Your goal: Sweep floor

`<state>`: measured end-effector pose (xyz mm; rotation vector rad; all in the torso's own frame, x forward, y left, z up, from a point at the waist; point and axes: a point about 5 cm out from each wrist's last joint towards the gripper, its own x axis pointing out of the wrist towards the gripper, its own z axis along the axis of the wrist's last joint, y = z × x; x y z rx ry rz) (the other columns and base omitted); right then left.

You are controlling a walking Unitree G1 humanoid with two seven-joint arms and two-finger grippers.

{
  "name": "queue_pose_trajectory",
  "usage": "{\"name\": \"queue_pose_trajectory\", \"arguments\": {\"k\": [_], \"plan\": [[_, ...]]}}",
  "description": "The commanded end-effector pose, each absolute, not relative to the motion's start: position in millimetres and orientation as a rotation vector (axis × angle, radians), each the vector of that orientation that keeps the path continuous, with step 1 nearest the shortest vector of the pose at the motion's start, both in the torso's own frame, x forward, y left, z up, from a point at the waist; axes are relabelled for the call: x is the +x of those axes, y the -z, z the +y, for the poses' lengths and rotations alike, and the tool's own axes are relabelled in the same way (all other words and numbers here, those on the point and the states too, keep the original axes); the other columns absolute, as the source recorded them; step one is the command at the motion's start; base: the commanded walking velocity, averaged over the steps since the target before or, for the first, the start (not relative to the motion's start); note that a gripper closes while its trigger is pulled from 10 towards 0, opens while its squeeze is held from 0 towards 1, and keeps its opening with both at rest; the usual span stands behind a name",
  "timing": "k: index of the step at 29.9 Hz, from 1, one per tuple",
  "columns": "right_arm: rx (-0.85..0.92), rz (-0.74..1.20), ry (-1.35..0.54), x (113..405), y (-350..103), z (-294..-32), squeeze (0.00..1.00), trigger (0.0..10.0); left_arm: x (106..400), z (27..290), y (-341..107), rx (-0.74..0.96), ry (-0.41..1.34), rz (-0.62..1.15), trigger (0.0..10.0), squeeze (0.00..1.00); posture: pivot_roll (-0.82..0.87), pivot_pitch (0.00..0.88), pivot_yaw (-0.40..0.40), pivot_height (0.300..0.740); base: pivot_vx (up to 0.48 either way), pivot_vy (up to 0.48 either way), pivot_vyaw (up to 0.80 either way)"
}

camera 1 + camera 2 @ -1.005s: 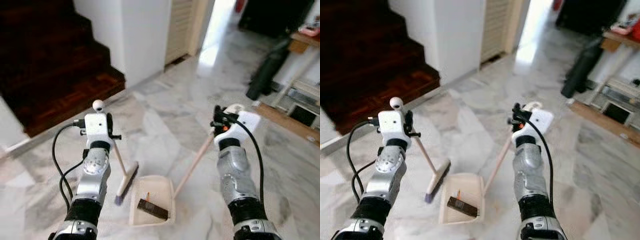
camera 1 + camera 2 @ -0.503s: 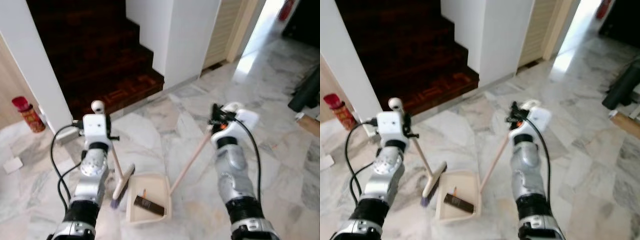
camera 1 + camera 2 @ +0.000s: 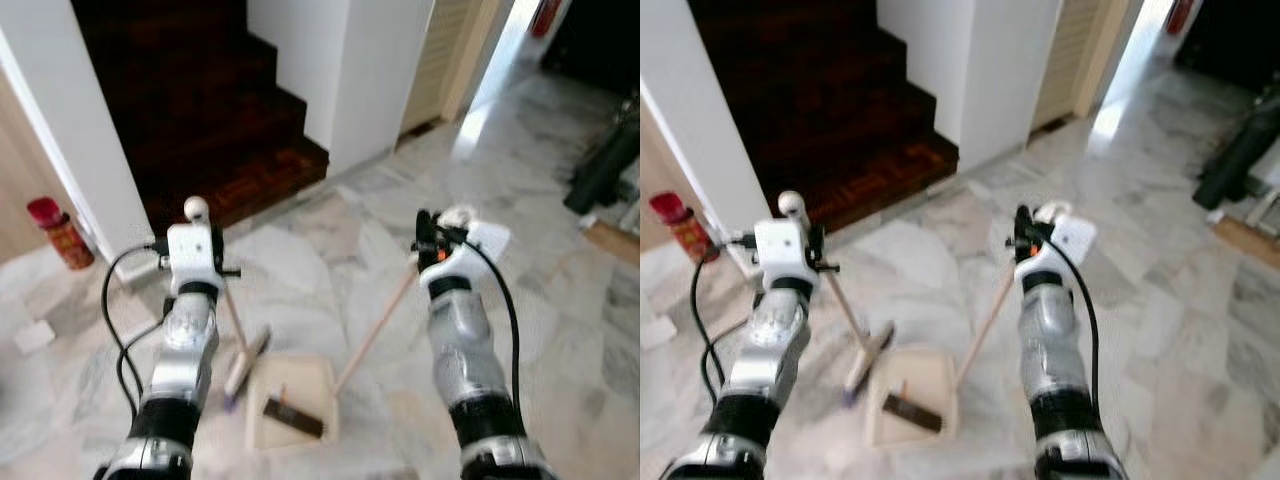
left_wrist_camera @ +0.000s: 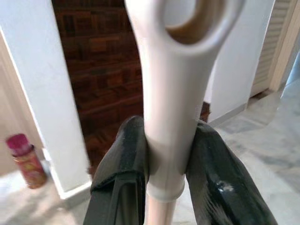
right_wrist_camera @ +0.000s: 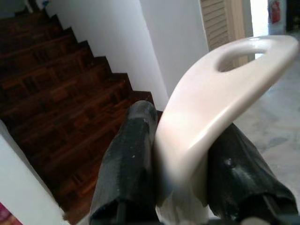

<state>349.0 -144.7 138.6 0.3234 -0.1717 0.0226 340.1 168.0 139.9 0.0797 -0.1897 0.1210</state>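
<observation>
My left gripper (image 4: 166,157) is shut on the cream handle of a small broom (image 3: 236,332); its brush head (image 3: 246,362) rests on the marble floor beside the dustpan. My right gripper (image 5: 185,150) is shut on the looped top of the dustpan handle (image 3: 377,325), which slants down to the cream dustpan (image 3: 300,405) between my arms. A dark flat object (image 3: 293,417) and a small orange bit lie inside the pan.
Dark wooden stairs (image 3: 190,110) rise ahead on the left, beside a white wall (image 3: 365,70). A red canister (image 3: 62,232) stands on the floor at the far left. A louvred door and a bright passage lie ahead on the right, with a dark bag (image 3: 600,170) beyond.
The camera has swung left and shifted a little since a second ago, bringing the red canister into view. Both grippers keep their hold; broom and dustpan stay together.
</observation>
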Motion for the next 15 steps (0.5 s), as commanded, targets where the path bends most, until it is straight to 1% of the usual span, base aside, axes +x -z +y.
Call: {"name": "queue_pose_trajectory", "arguments": {"k": [1, 15], "plan": [[0.352, -0.213, 0.006, 349.3, -146.3, -153.7, 0.00, 10.0, 341.9, 159.9, -152.2, 0.078, -0.102, -0.244, 10.0, 0.00, 0.03, 0.004, -0.059, 0.740, 0.000, 0.375, 0.00], [0.346, -0.214, 0.015, 349.1, -145.5, -157.7, 0.00, 10.0, 342.6, 161.5, -151.5, 0.075, -0.115, -0.239, 10.0, 0.00, 0.02, 0.019, -0.064, 0.740, 0.000, 0.376, 0.00]]}}
